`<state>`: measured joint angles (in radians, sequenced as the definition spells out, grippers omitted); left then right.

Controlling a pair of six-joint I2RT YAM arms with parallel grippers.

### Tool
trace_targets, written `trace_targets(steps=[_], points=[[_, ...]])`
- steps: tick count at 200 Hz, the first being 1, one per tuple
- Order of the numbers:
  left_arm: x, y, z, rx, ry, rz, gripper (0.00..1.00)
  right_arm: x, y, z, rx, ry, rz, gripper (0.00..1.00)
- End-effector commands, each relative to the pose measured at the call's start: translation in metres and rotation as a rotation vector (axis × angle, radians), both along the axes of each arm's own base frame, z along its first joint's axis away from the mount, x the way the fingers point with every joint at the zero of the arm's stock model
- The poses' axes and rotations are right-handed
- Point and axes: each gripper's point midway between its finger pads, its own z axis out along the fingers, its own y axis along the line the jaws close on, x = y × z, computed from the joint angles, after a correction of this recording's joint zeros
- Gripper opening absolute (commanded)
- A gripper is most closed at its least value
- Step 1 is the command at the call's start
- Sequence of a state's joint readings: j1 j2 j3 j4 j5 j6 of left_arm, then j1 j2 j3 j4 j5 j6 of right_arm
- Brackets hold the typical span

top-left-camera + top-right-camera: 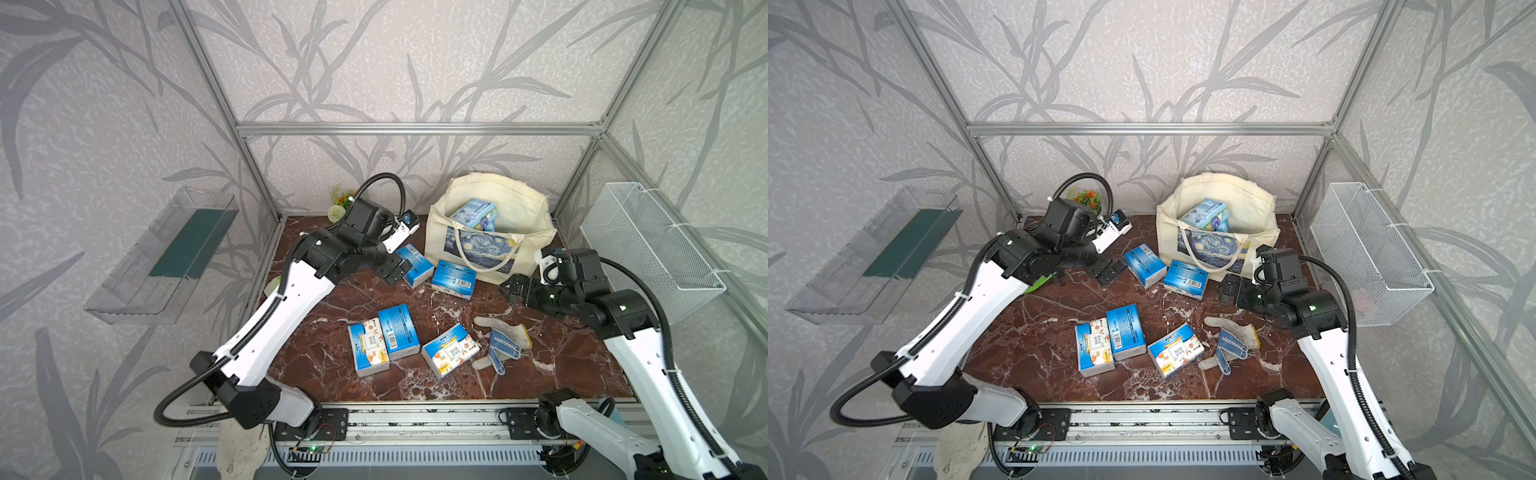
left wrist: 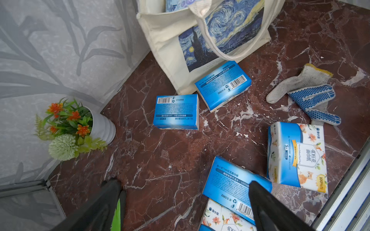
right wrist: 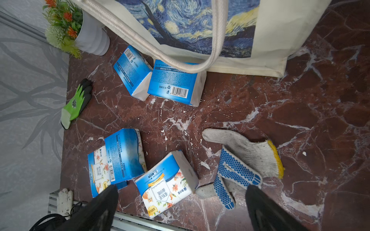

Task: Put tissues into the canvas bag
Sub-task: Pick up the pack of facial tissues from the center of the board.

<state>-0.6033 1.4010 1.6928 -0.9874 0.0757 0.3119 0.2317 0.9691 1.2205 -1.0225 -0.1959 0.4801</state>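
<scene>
The cream canvas bag (image 1: 437, 245) (image 1: 1168, 243) stands open at the back right of the marble table, with pale blue tissues (image 1: 473, 212) showing inside. Two blue tissue packs (image 1: 413, 259) (image 1: 454, 279) lie just in front of it. Three more (image 1: 368, 347) (image 1: 399, 331) (image 1: 451, 351) lie near the table's front. My left gripper (image 1: 395, 270) (image 2: 184, 185) hangs open and empty just left of the nearest blue pack (image 2: 176, 112). My right gripper (image 1: 513, 289) (image 3: 182, 189) is open and empty by the bag's right front corner (image 3: 276, 40).
A white-and-blue dotted glove (image 1: 503, 343) lies at the front right, a green glove (image 3: 77, 102) at the left edge. A potted plant (image 1: 338, 208) stands in the back left corner. A wire basket (image 1: 648, 249) hangs on the right wall, a clear shelf (image 1: 162, 257) on the left.
</scene>
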Motion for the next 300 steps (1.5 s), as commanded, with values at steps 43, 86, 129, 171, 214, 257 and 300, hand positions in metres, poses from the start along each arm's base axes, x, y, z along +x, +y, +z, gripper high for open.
trace_targets(steps=[43,86,129,171,214,257,300], points=[[-0.021,0.026,-0.042,0.027,0.099,0.006,1.00,0.007,0.007,-0.003,-0.005,-0.039,0.077,0.99],[-0.045,0.046,-0.103,0.139,0.197,-0.012,1.00,-0.001,0.015,-0.015,0.000,0.034,0.163,0.99],[-0.070,0.068,-0.163,0.275,0.336,-0.033,1.00,-0.010,0.020,-0.049,0.006,0.169,0.193,0.99],[-0.076,0.070,-0.182,0.265,0.387,-0.018,1.00,-0.030,0.019,-0.086,-0.106,0.296,0.095,0.99],[-0.069,0.045,-0.173,0.202,0.419,-0.093,1.00,-0.050,0.048,-0.115,-0.003,0.354,0.009,0.99],[-0.051,0.034,-0.171,0.165,0.421,-0.047,0.99,-0.068,0.043,-0.122,0.116,0.323,-0.198,0.99],[-0.033,0.015,-0.153,0.107,0.419,-0.045,0.99,-0.070,0.052,-0.128,0.141,0.344,-0.221,0.99]])
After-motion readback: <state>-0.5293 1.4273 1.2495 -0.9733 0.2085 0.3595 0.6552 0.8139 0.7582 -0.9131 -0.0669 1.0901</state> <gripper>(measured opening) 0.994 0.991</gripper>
